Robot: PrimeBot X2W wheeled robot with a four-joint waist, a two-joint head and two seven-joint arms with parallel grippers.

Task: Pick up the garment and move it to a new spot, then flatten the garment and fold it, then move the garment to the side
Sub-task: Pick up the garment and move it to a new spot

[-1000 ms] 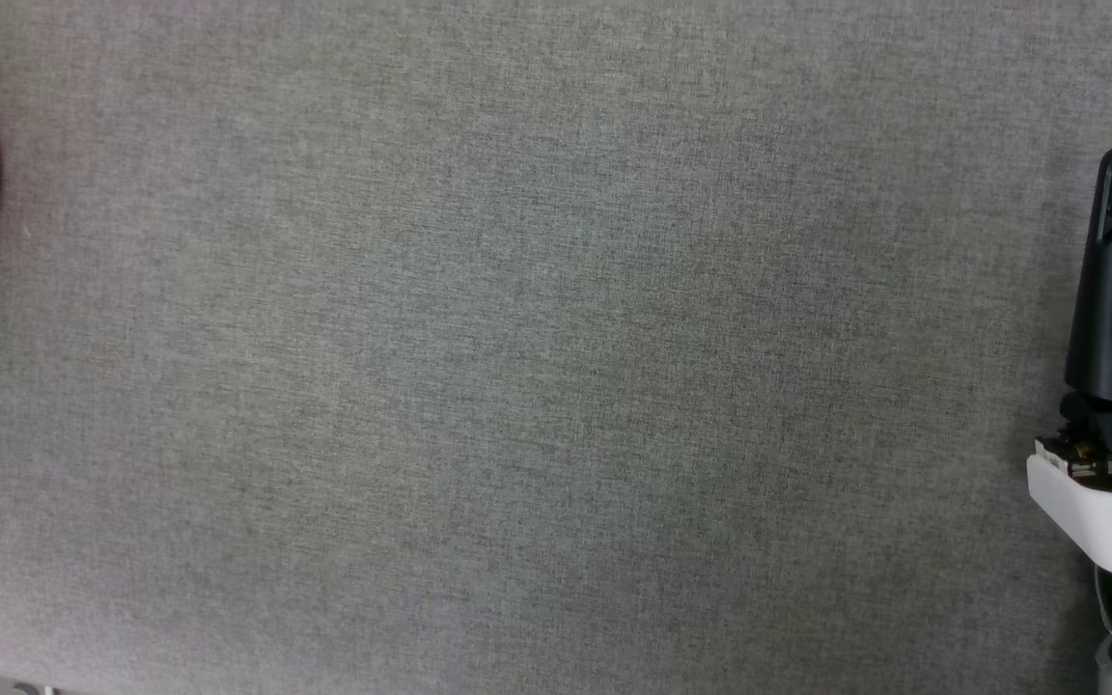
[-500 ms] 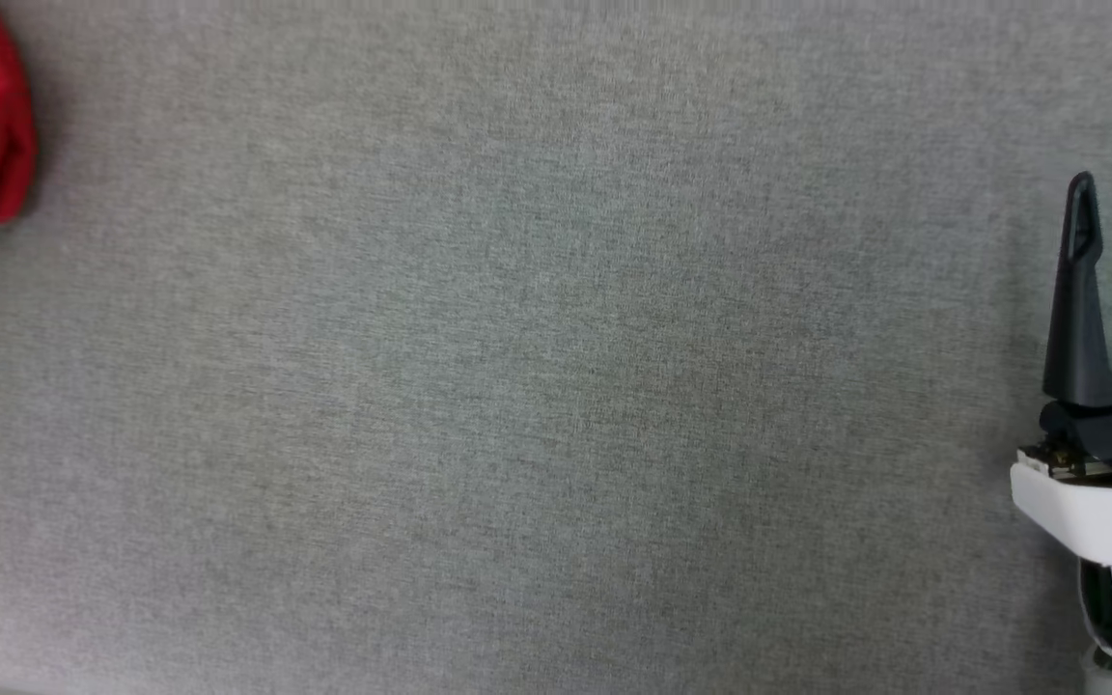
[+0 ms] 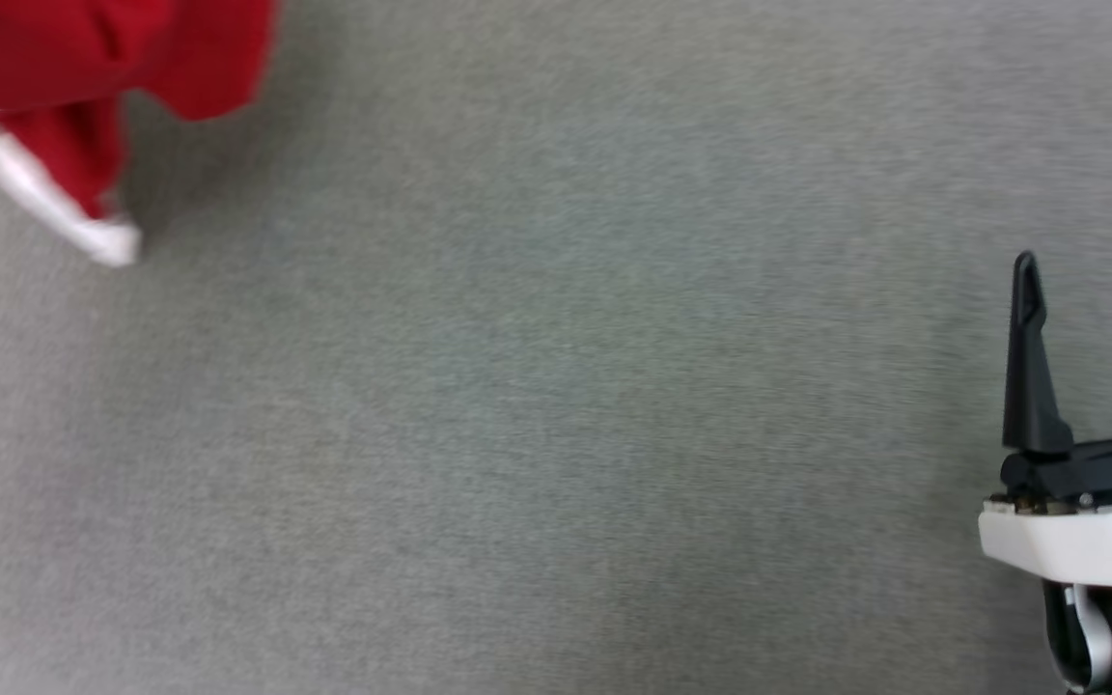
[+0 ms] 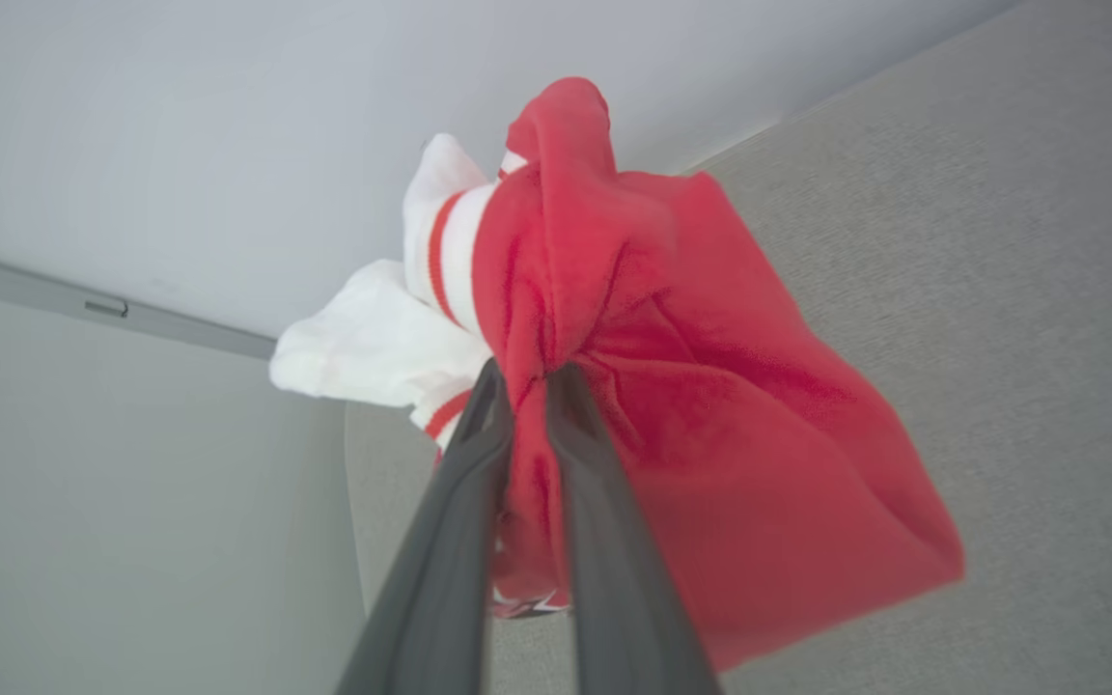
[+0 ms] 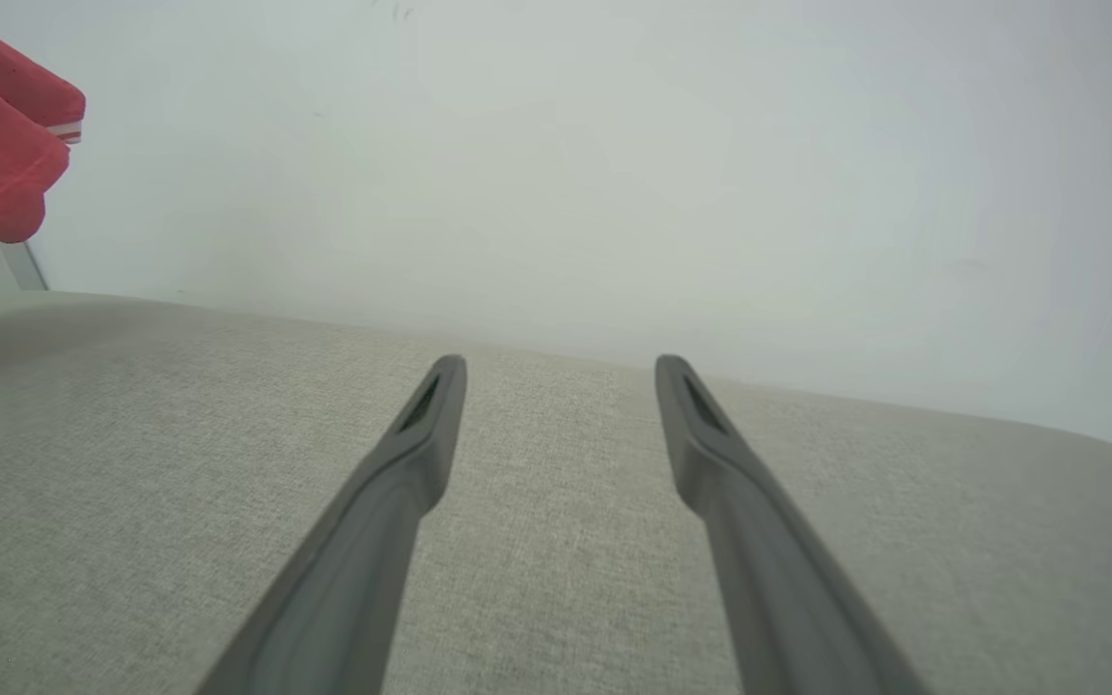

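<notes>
The left claw (image 4: pixel 529 386) is pressed together on a gathered fold of the red jersey T-shirt (image 4: pixel 730 434), which hangs bunched from its tips. A white sleeve (image 4: pixel 363 338) with red-striped trim spills out toward 9 o'clock in the left wrist view. In the head view the shirt sits at 10 o'clock, blurred and cut off by the top and left edges. Whether its lowest white corner touches the grey counter (image 3: pixel 556 434) I cannot tell. The right claw (image 3: pixel 1084 253) stands spread and empty at 4 o'clock, well apart from the cloth, so the left arm is the nearer one. Bare counter stretches from the shirt toward 4 o'clock, likely room for the set-down. The bundle shows no readable long axis, and its lettering is hidden in the folds.
</notes>
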